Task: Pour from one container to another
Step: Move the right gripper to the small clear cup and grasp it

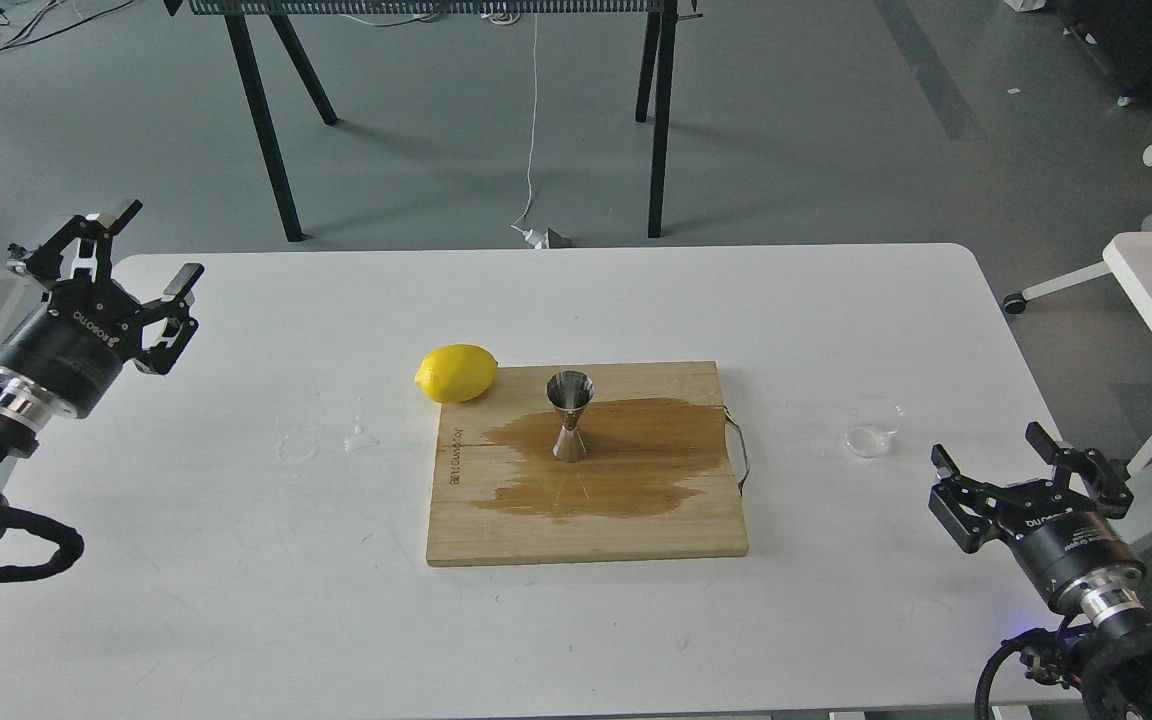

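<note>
The right gripper [1031,470] sits lowest in the head view, over the table's right edge toward the near corner, its fingers spread wide around nothing. Just beyond it, near that same right edge, the clear cup [874,428] stands upright on the white table [236,600]; whether anything is in it cannot be told. At mid-table rests a wooden board [586,535], a wide dark wet stain [626,465] covering much of its middle and right part. The steel jigger [570,416] stands upright on the board toward its far edge, at the left part of the stain, open cone up; its contents cannot be made out. A lemon [456,373] lies at the board's far left corner, overlapping it. A small clear puddle [360,438] marks the table left of the board. The left gripper [157,248] hovers at the table's far left corner, fingers wide apart and empty.
</note>
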`<act>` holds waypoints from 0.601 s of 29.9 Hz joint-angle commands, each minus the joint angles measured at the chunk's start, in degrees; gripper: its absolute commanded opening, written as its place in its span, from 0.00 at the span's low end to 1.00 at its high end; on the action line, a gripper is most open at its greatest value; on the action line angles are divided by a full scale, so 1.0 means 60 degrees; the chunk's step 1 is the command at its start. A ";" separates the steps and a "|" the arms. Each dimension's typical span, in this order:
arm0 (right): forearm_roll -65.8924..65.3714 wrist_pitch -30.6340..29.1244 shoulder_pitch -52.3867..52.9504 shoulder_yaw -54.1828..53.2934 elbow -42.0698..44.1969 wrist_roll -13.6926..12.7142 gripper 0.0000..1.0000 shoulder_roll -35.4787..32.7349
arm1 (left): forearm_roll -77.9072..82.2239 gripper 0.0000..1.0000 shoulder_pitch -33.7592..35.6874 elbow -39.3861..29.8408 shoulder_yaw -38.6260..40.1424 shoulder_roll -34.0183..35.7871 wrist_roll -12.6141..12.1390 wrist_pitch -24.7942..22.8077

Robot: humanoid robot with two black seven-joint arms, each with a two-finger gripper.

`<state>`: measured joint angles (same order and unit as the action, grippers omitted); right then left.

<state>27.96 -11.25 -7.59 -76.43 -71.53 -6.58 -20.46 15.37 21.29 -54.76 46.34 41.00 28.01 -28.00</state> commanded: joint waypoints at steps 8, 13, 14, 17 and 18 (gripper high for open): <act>-0.0089 0.1553 0.1352 0.0961 0.1139 0.0042 0.99 0.0904 | -0.0042 0.80 0.0012 0.0016 0.0070 0.0007 -0.0002 0.0001; -0.0089 0.1978 0.1630 0.0975 0.1403 0.0057 0.99 0.1139 | -0.0027 0.81 0.0012 0.0016 0.0070 0.0007 -0.0002 0.0001; -0.0089 0.2022 0.1689 0.0990 0.1476 0.0057 0.99 0.1154 | -0.0027 0.81 0.0012 0.0016 0.0055 0.0007 -0.0002 0.0001; -0.0103 0.2037 0.1850 0.0990 0.1652 0.0057 0.99 0.1271 | -0.0027 0.81 0.0012 0.0030 0.0055 0.0007 -0.0002 0.0001; -0.0104 0.2051 0.1938 0.0990 0.1725 0.0057 0.99 0.1300 | -0.0027 0.81 0.0012 0.0030 0.0055 0.0007 -0.0002 0.0001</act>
<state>27.40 0.84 2.96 -70.51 -62.24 -6.23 -13.29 15.20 21.34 -54.66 46.74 41.05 28.01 -28.00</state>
